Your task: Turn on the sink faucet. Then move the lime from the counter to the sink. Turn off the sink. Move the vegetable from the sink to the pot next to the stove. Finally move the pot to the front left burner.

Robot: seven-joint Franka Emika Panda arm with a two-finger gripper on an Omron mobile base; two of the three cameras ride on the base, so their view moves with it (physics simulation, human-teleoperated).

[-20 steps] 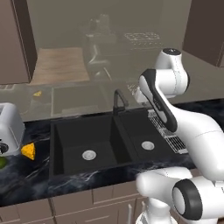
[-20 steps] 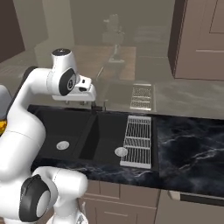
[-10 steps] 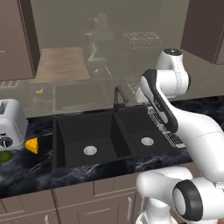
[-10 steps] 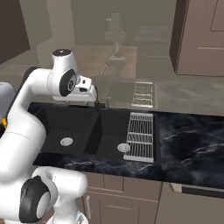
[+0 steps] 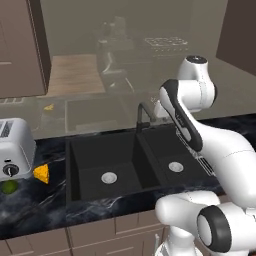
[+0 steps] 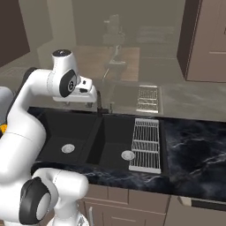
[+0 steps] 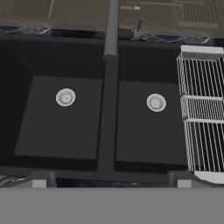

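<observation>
Faucet (image 5: 142, 116) at back rim of sink (image 5: 80, 150), astride the divider between the two basins; thin, black, high-arched, spout end seen from above in hand view (image 7: 111, 30). No water visible; first step judged not yet done. Small upright lever beside the base (image 7: 139, 24), judged the part to push or nudge rather than the spout. Likely rigid metal, smooth, light to operate, little give; slip off a thin lever the main risk. Gripper (image 6: 84, 93) above the sink near the faucet, fingers spread wide, nothing held. Lime (image 5: 9, 186) on counter (image 5: 50, 200) at far left, just in front of toaster (image 5: 15, 150), near but apart from cheese wedge (image 5: 42, 173). Small, round, yellow-green; judged light, firm, prone to roll; best pinched across the middle from above. Sink matte black, rectangular, double basin, round silver drain (image 7: 65, 97) in each half. Counter black, marble-look, pale veins, glossy. White wire rack (image 6: 145, 143) over right edge of sink, bars thin and parallel. Toaster pale metal, rounded, one knob on front.
</observation>
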